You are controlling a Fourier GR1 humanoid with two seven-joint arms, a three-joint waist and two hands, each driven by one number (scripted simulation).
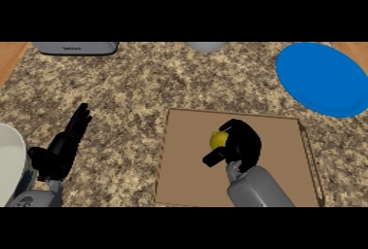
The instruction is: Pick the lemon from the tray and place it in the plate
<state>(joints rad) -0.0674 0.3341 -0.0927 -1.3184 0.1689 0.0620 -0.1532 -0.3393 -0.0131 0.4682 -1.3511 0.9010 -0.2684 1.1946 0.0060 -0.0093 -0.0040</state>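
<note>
A yellow lemon [218,139] lies on the brown tray [188,185] in the middle of the counter. My right hand [243,143] is over the tray with its fingers curled round the lemon's right side and its thumb below it, hiding much of the fruit. The blue plate [321,79] lies at the upper right, well away from the hand. My left hand [63,148] rests at the left with straight fingers pointing up, holding nothing.
A white bowl-like rim [9,163] shows at the left edge. A grey appliance [75,47] and a grey round object [206,46] sit at the counter's far edge. Speckled counter lies between tray and plate.
</note>
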